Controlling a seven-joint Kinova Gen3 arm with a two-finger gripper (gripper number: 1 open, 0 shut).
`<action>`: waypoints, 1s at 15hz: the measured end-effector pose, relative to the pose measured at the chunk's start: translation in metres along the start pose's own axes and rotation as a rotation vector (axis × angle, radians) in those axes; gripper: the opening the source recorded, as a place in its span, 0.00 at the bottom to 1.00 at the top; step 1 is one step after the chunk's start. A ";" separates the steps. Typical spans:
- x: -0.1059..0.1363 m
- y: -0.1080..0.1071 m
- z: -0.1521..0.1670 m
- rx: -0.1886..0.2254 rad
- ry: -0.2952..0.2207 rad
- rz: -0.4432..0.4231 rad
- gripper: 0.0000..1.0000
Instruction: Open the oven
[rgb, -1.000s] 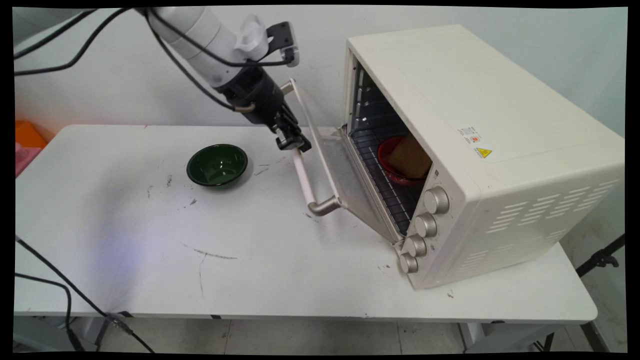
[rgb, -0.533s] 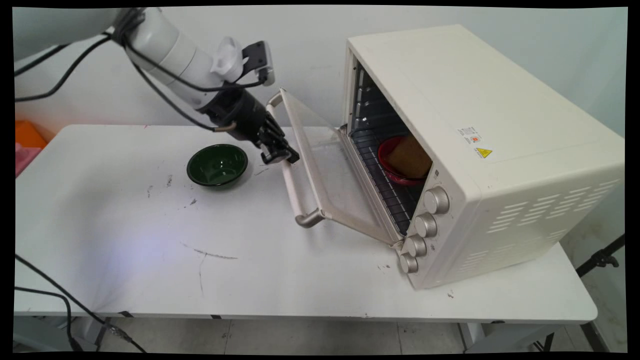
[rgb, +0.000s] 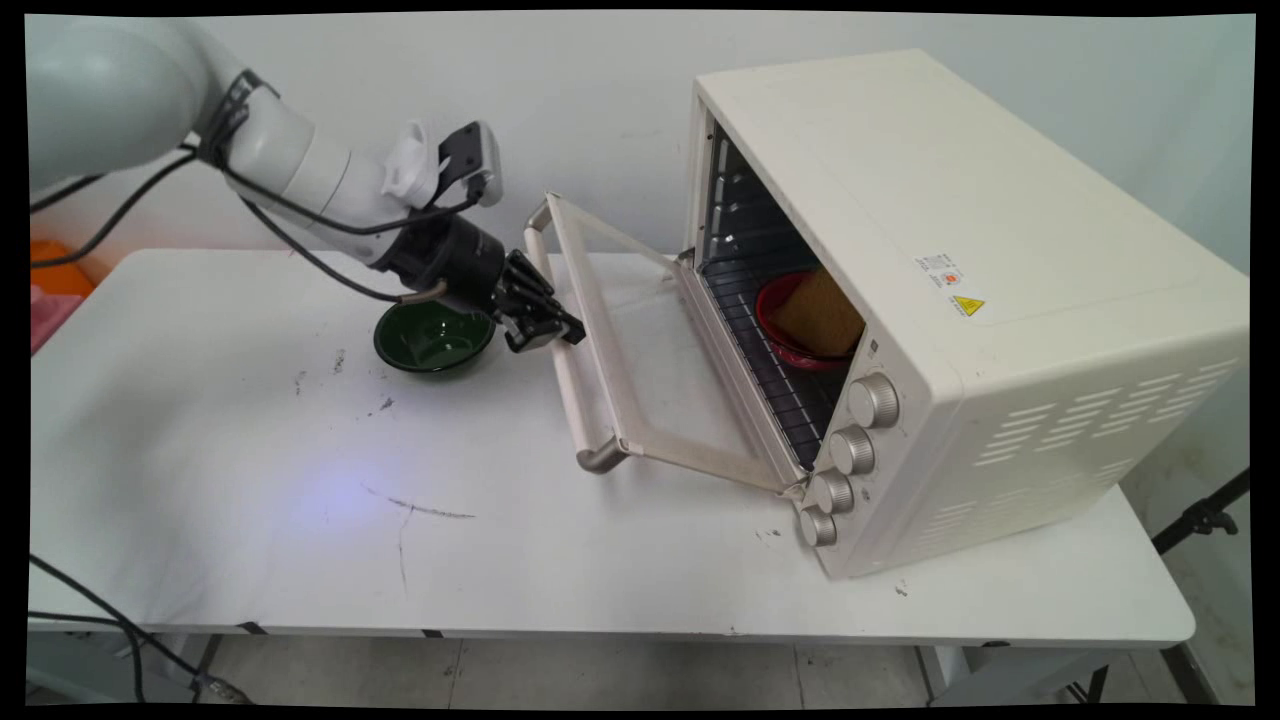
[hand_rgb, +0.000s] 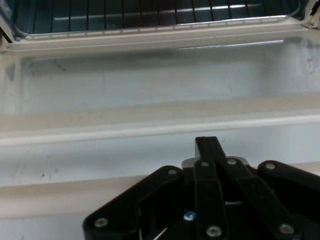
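My gripper (rgb: 562, 332) is shut, its fingertips resting against the pale handle bar (rgb: 574, 400) of the oven door (rgb: 650, 350). The door hangs partly lowered, tilted out from the cream toaster oven (rgb: 950, 250). In the hand view my gripper (hand_rgb: 207, 146) shows its fingers closed together over the door's near edge, with the door glass (hand_rgb: 150, 85) and oven rack (hand_rgb: 150, 15) beyond. Inside the oven, on the wire rack, a red bowl (rgb: 785, 340) holds a brown piece of bread (rgb: 822, 312). A dark green bowl (rgb: 432, 342) sits on the table just left of my hand.
The oven takes up the right half of the white table (rgb: 300, 520); its knobs (rgb: 850, 450) face the near side. Orange and pink things (rgb: 50, 285) lie at the far left edge. Black cables hang at the left.
The oven door has swung further down and outward, and my gripper has moved left and down with its handle, now close over the green bowl.
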 end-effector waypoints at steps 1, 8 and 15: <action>-0.007 -0.001 0.003 -0.002 0.017 -0.004 0.00; -0.038 -0.007 0.017 -0.011 0.116 -0.029 0.00; -0.055 -0.009 0.026 -0.018 0.147 -0.037 0.00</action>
